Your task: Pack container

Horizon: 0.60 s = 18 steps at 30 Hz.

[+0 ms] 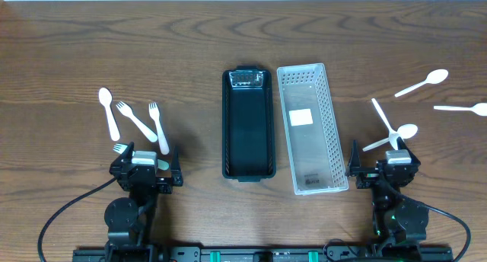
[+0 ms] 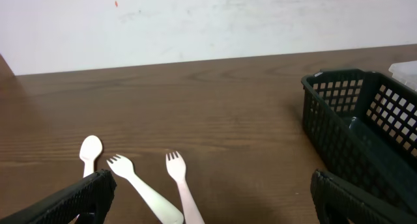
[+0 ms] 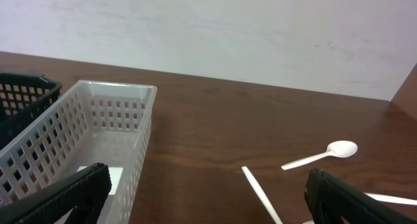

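A black mesh basket (image 1: 247, 125) and a clear white basket (image 1: 310, 129) lie side by side at the table's middle, both without cutlery in them. White plastic forks (image 1: 157, 125) and a spoon (image 1: 109, 110) lie at the left, just ahead of my left gripper (image 1: 146, 163), which is open and empty. The left wrist view shows the forks (image 2: 179, 178), the spoon (image 2: 90, 149) and the black basket (image 2: 365, 129). White spoons (image 1: 422, 83) lie at the right, ahead of my open, empty right gripper (image 1: 384, 163). The right wrist view shows the white basket (image 3: 98, 129) and a spoon (image 3: 326, 152).
A white label (image 1: 301, 117) lies on the white basket's floor. One spoon (image 1: 460, 108) lies near the table's right edge. A thin white handle (image 3: 260, 191) lies on the table ahead of the right fingers. A pale wall stands behind the table's far edge.
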Available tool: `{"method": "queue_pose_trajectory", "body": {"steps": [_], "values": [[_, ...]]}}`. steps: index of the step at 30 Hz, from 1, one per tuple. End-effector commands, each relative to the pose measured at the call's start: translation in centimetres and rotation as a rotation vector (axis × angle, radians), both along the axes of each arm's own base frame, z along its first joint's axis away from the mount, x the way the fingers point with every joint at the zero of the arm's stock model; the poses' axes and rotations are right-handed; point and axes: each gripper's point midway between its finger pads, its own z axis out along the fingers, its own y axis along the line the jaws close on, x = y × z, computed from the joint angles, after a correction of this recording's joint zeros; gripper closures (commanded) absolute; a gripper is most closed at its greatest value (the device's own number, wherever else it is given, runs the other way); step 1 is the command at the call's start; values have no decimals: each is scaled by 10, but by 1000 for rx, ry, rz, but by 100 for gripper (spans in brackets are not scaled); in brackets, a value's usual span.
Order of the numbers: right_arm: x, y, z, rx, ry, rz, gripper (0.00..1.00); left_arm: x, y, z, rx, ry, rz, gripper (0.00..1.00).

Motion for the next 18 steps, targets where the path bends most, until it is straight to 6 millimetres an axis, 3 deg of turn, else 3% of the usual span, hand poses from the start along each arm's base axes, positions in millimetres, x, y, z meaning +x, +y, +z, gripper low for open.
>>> {"method": "queue_pose_trajectory", "body": {"steps": [1,18], "values": [[0,1,0,-9,-1,4,1,-2,-5,-14,-15,43,-24,2],[0,1,0,8,-1,3,1,-2,-5,-13,-15,40,-24,2]]}}
